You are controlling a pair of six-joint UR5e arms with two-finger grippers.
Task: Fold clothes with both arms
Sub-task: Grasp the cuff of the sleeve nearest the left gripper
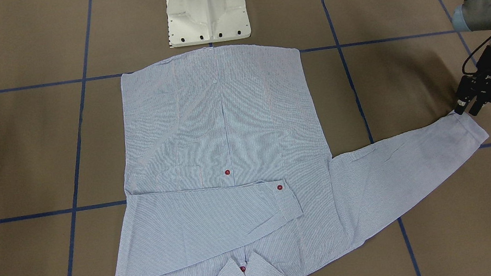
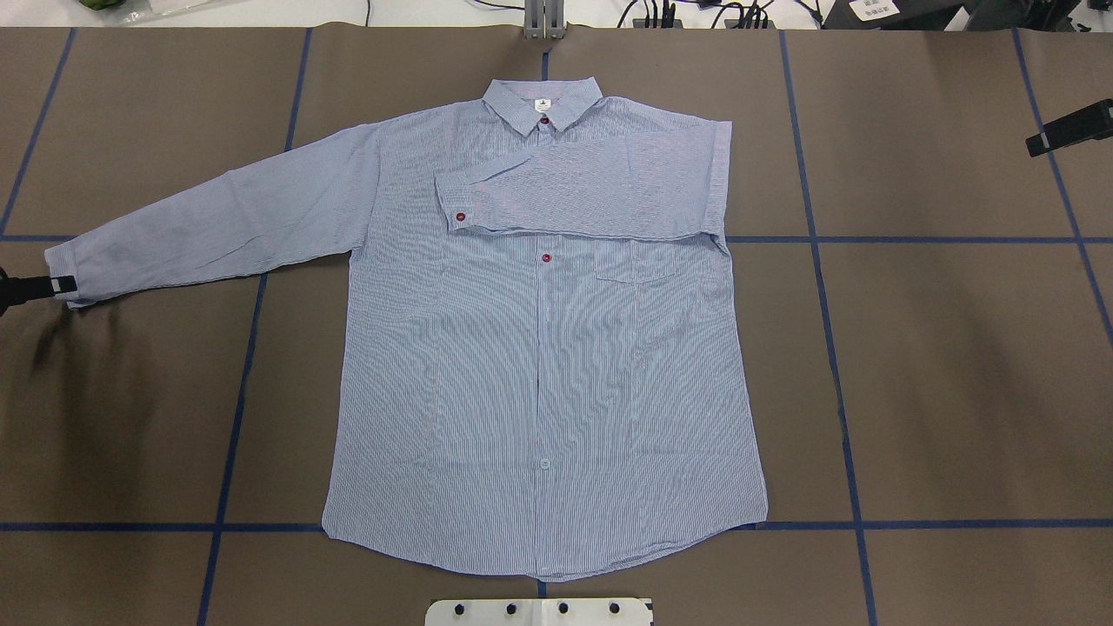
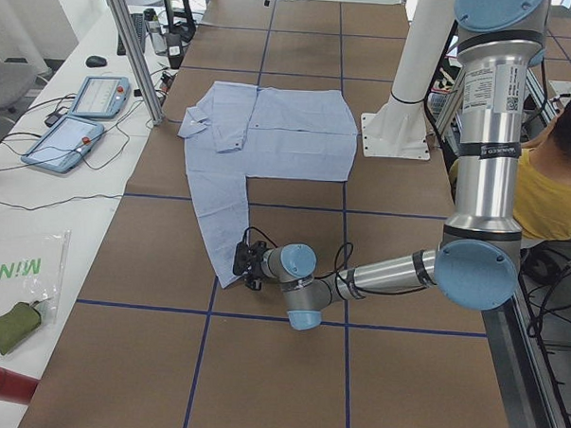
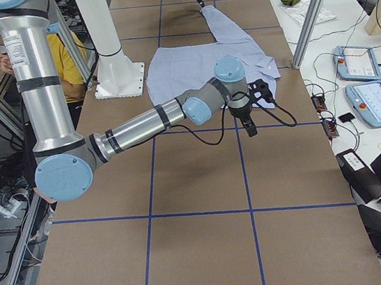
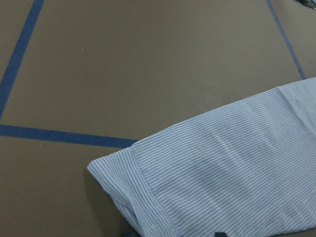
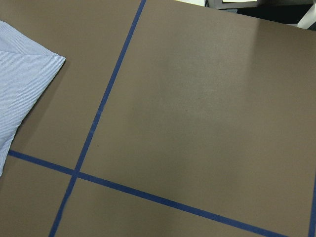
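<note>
The light blue-and-white striped shirt (image 2: 539,365) lies flat, front up, collar (image 2: 543,100) away from the robot base. One sleeve (image 2: 574,196) is folded across the chest. The other sleeve (image 2: 209,226) stretches out to the robot's left. My left gripper (image 1: 468,109) is low at that sleeve's cuff (image 1: 469,127), fingers apart. In the left wrist view the cuff (image 5: 148,197) lies between the two fingertips at the bottom edge. My right gripper (image 2: 1033,143) hovers off the shirt at the table's right; its opening does not show. The right wrist view shows only a shirt corner (image 6: 24,84).
The white pedestal base (image 1: 206,11) stands just behind the shirt's hem. Blue tape lines (image 2: 839,348) grid the brown table. A side bench with tablets (image 3: 81,120) runs along the far edge. A person in yellow (image 3: 552,188) sits behind the robot.
</note>
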